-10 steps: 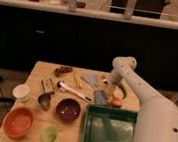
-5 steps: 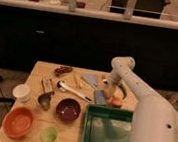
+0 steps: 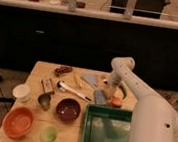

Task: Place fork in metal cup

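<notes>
Shifted slightly left since a second ago, the robot's white arm bends down over the far right of the wooden table (image 3: 39, 73). Its gripper (image 3: 110, 93) sits low beside an orange object (image 3: 114, 103), jaws spread wide with nothing visibly held. What appears to be the fork (image 3: 103, 80) lies just left of the gripper, unmoved. The metal cup (image 3: 44, 100) stands well apart at the near left, between a white cup (image 3: 22, 92) and a maroon bowl (image 3: 68, 109).
</notes>
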Controlling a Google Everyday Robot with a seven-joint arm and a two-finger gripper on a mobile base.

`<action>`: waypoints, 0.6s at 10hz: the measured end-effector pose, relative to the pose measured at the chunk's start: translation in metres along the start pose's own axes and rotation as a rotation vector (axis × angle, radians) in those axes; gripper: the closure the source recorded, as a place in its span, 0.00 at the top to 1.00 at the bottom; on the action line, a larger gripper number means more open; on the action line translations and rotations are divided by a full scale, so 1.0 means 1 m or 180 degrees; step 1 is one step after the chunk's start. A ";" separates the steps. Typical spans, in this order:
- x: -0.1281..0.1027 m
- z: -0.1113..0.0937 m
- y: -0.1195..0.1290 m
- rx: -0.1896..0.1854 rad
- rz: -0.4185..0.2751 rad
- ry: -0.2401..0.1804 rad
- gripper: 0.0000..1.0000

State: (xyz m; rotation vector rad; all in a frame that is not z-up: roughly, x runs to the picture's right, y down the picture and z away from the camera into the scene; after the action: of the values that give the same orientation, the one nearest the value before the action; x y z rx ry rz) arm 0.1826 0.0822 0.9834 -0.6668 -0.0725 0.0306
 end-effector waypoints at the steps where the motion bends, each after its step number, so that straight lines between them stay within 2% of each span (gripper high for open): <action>1: 0.001 0.001 0.001 -0.0009 -0.0006 0.0006 0.80; 4: 0.001 0.004 0.001 -0.0048 -0.0026 0.0025 0.80; 5: 0.002 0.004 0.001 -0.0053 -0.0026 0.0022 0.77; 6: 0.003 0.005 0.002 -0.0060 -0.0030 0.0008 0.69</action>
State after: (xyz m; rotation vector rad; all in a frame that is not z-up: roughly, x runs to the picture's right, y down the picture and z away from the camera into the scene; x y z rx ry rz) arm 0.1856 0.0870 0.9859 -0.6853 -0.0734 0.0200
